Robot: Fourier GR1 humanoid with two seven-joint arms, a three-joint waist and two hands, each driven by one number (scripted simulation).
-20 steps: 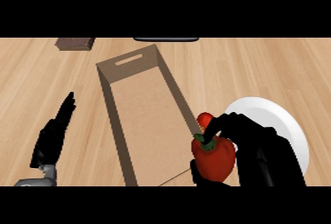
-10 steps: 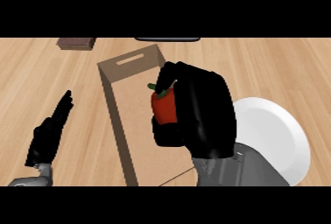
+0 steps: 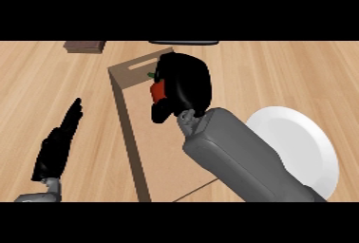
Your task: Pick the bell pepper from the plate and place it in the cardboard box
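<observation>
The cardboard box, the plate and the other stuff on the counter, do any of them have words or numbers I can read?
No, there are none to read.
Cardboard box: plain brown, no print.
Plate: plain white.
Bell pepper, held in the right hand over the box: no sticker.
Left hand, resting open at the left: no marks.
Brown block at the far edge: no text shows.

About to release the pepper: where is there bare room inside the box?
The cardboard box floor shows bare along its left wall, below the right hand holding the bell pepper. The box's right side is hidden by the forearm. The plate beside it is bare.
</observation>
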